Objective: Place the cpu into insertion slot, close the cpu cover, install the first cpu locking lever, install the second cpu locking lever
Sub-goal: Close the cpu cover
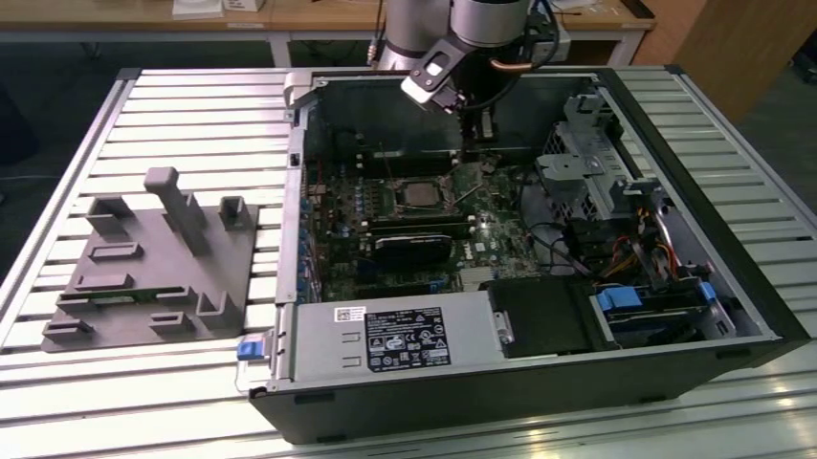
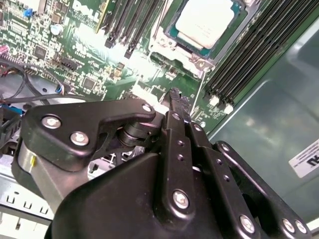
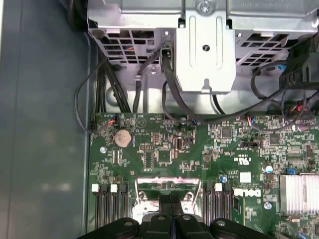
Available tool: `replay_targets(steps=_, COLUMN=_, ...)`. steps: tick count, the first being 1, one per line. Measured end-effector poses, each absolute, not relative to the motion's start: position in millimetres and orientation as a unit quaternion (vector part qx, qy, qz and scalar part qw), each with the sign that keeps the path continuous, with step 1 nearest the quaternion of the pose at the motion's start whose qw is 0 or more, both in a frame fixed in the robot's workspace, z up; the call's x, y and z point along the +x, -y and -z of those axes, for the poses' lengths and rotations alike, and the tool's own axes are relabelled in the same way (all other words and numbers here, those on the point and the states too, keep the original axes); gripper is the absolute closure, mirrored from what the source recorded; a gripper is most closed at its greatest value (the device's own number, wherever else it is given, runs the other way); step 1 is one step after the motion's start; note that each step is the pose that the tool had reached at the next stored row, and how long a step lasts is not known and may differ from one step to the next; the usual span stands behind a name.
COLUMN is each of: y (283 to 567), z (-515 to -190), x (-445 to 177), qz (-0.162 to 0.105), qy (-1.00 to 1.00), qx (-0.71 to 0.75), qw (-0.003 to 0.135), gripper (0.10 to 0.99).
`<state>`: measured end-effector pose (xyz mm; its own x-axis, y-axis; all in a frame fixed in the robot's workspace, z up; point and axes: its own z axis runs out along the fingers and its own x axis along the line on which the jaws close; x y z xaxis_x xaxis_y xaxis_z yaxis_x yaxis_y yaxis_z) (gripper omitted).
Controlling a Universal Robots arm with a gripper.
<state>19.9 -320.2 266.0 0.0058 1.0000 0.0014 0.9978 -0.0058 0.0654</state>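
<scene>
We feared the black gripper (image 2: 174, 97), closed on nothing, might scrape the green motherboard (image 2: 45, 30) beside the silver-grey square cpu (image 2: 207, 20).

Light falls from overhead in the exterior view: the slatted table (image 1: 153, 402) shines in pale, glaring bands, while the inside of the computer case (image 1: 511, 392) sits in dim shadow. In the second wrist view a washed-out glare patch lies on the motherboard (image 2: 75, 59), and the cpu (image 2: 207, 22) gleams pale. The first wrist view is evenly lit, its heatsink (image 3: 299, 191) blown white.
</scene>
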Motion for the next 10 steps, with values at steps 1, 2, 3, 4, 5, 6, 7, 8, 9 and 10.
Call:
replay_targets(steps=1, y=320, z=-266, x=21, qz=-0.024, qy=-0.705, qx=0.709, qw=0.023, gripper=0.980)
replay_targets(steps=2, y=320, z=-266, x=22, qz=-0.024, qy=-0.705, qx=0.709, qw=0.023, gripper=0.980)
replay_targets(steps=3, y=320, z=-266, x=24, qz=-0.024, qy=-0.705, qx=0.709, qw=0.023, gripper=0.980)
replay_targets(steps=4, y=320, z=-266, x=25, qz=-0.024, qy=-0.705, qx=0.709, qw=0.023, gripper=0.980)
replay_targets(steps=5, y=320, z=-266, x=26, qz=-0.024, qy=-0.705, qx=0.709, qw=0.023, gripper=0.980)
replay_targets(steps=6, y=320, z=-266, x=27, qz=-0.024, qy=-0.705, qx=0.709, qw=0.023, gripper=0.980)
replay_targets(steps=7, y=320, z=-266, x=29, qz=-0.024, qy=-0.705, qx=0.709, qw=0.023, gripper=0.980)
replay_targets(steps=8, y=320, z=-266, x=30, qz=-0.024, qy=-0.705, qx=0.709, qw=0.023, gripper=0.980)
replay_targets(steps=9, y=320, z=-266, x=31, qz=-0.024, qy=-0.705, qx=0.709, qw=0.023, gripper=0.980)
replay_targets(steps=10, y=320, z=-266, x=33, qz=-0.024, qy=-0.705, qx=0.709, qw=0.023, gripper=0.980)
